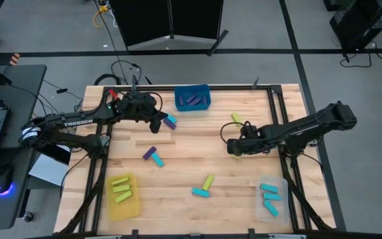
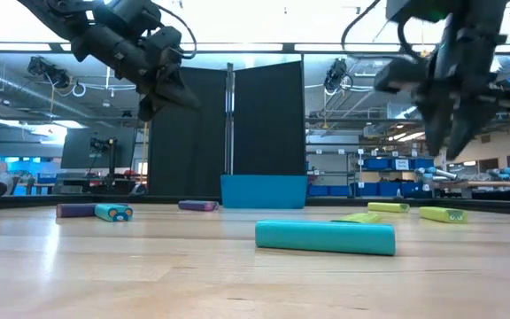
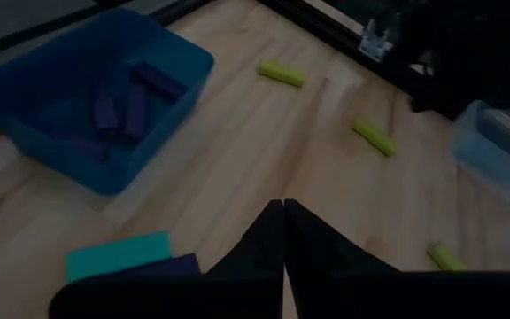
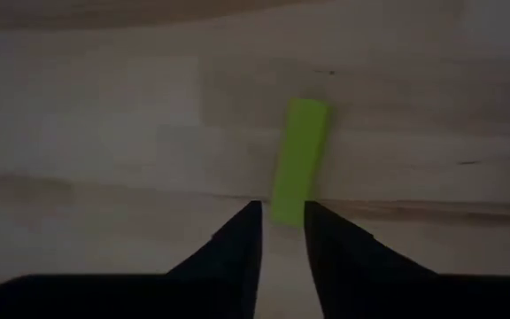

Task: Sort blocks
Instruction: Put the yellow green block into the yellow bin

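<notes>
While both arms hang above the table (image 1: 178,149), the scene reads so:
Right gripper (image 4: 282,232): fingers parted, nothing held; a lime block (image 4: 299,159) lies just ahead of the tips.
Left gripper (image 3: 283,217): fingers pressed together, empty.
Left surroundings: blue bin (image 3: 25,97) ahead with purple blocks (image 3: 118,102); cyan block (image 3: 118,257) just beside the fingers.
Hidden: right gripper covers its block from above.

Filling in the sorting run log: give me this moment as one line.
left gripper: jaws shut, empty, beside blue bin | right gripper: jaws parted above lime block | lime block: on table
</notes>
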Available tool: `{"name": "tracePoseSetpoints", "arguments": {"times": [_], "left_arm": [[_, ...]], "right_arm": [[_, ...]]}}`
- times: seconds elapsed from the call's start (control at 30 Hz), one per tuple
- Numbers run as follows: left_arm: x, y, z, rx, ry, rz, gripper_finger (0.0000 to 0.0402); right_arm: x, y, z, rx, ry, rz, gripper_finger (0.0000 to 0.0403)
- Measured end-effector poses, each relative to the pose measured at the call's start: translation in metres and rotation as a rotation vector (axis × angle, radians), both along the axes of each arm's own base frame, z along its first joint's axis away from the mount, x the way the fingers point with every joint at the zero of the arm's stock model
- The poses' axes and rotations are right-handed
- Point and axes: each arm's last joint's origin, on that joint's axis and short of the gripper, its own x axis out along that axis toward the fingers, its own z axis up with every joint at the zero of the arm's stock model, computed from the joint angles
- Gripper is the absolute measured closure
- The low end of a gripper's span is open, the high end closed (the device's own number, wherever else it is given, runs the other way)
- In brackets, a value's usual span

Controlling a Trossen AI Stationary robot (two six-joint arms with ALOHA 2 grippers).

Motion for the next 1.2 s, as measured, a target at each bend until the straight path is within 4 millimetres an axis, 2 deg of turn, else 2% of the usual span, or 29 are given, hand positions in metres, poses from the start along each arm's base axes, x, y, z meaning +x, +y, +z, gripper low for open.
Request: {"name": "tracePoseSetpoints", "arguments": {"times": [0.3,0.6,0.87,1.1,1.2], "left_arm": [[-0.001,-0.001,-0.002,-0.016,0.014,-0.021,0.0386],[-0.001,-0.001,-0.002,0.004,0.021,-0.043,0.0386],[-0.001,-0.001,-0.002,0.002,0.024,-0.045,0.0385],[-0.001,-0.002,-0.003,-0.015,0.022,-0.059,0.0388],[0.0,-0.003,-0.002,-0.037,0.003,-0.104,0.039]], "right_arm": [[0.025,-0.017,-0.033,0.049,0.073,-0.092,0.0237],[0.034,-0.036,-0.057,0.06,0.178,-0.083,0.0213],[0.036,-0.043,-0.066,0.074,0.222,-0.051,0.0226],[0.043,-0.045,-0.069,0.07,0.177,0.047,0.0294],[0.046,-0.047,-0.065,0.062,0.135,0.088,0.0295]]}}
